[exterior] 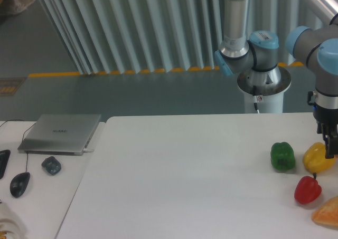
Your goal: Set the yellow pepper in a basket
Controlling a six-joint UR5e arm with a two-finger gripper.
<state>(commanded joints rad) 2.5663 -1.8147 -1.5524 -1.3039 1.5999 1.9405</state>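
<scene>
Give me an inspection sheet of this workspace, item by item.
Surface: white table, mostly bare.
Job's things: yellow pepper at right edge; no basket seen.
Clutter: green pepper, red pepper, orange item cut by frame.
Gripper: gripper high above the yellow pepper; jaw state unclear.
Cables: thin cable on robot pedestal.
Surroundings: side desk with closed laptop, mouse, small dark object; corrugated wall behind.
</scene>
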